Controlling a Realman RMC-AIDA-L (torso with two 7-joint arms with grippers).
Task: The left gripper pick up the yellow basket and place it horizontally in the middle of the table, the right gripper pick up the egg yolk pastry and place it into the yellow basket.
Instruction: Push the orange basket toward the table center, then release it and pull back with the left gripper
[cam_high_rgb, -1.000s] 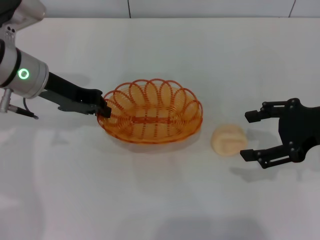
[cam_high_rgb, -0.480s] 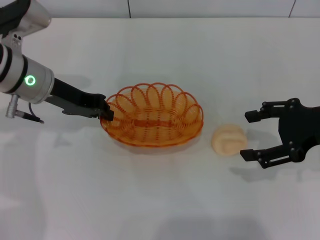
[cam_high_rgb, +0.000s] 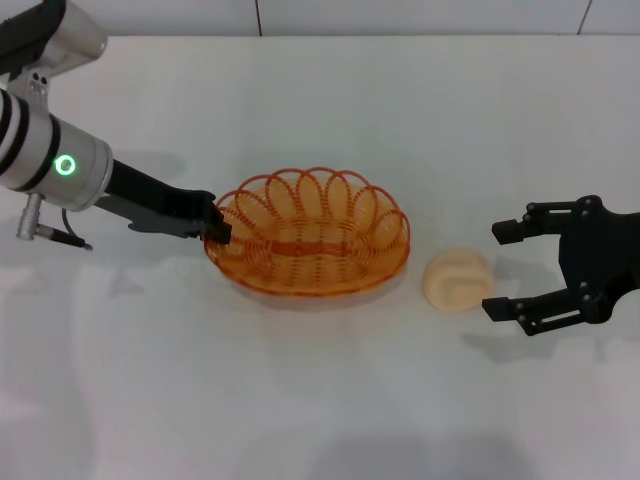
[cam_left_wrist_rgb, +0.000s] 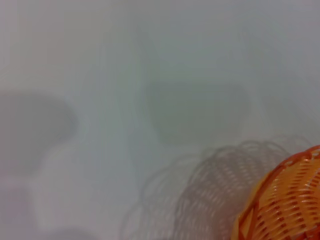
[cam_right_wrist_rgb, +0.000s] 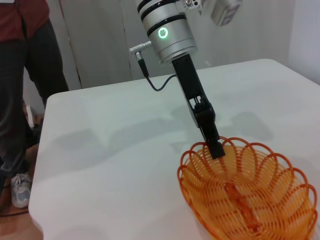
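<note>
While right gripper (cam_high_rgb: 500, 270) waits near, jaws wide, egg yolk pastry (cam_high_rgb: 458, 280) just beside, untouched. Yellow basket (cam_high_rgb: 308, 244) has slid slightly right, now mid-table, level. Left gripper (cam_high_rgb: 216, 226) pinches basket's left rim; letting go comes next. Table (cam_high_rgb: 320, 400) has lots of bare room, edges far.

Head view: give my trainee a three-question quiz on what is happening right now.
1. True or false: the left claw grips the rim of the basket.
2. Where is the pastry? A) inside the basket B) on the table between the basket and the right claw C) held in the right claw
3. Fill in: the right claw's fingers are ____.

Key: 1 true; 2 B; 3 open
</note>
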